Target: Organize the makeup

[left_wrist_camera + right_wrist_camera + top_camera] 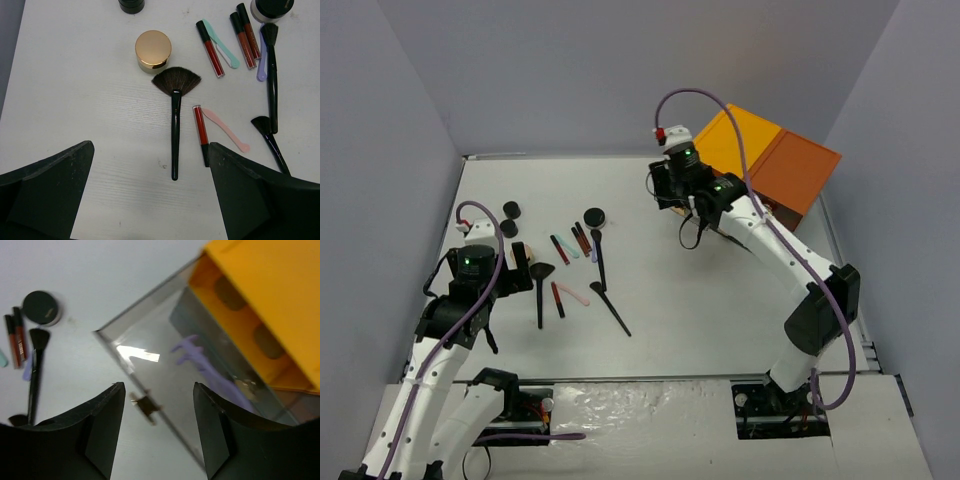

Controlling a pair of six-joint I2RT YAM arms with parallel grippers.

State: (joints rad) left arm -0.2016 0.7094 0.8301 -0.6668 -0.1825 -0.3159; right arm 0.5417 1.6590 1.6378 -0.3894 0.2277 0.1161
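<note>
l gripper (150,150) hangs over near-left part of white table (720,300). jaws spread wide, nothing btwn them. its cam looks down on most of the makeup, all loose on the tabletop, none in the box.

makeup, l wrist view:
- tan compact (153,50) w/ gold lid sits just beyond fan brush (175,125). bristles at compact's edge, touching or not, can't tell. handle points back toward l gripper.
- just right of fan brush: red stick (200,132) and pink spatula (226,129), their far ends meeting.
- farther out: 2nd red stick (211,50) w/ mint spatula (220,44) alongside.
- 2 darker red sticks (245,32) side by side.
- purple spatula (261,67) against a long black brush (271,90). angled brush (270,142) nearer the cam.

3 round black jars, top view: jar (511,209) and jar (508,228) close together toward l edge. 3rd jar (594,216) at far end of the stick cluster.

r gripper (158,390) is far-right, at the front of the orange-topped box (760,150), well apart from the makeup. clear drawer (190,375) sticks out from under the orange top. its small handle (146,407) sits beyond the gap btwn the r fingers, not pinched. jaws part-spread, holding nothing. drawer contents too blurry to make out.
</note>
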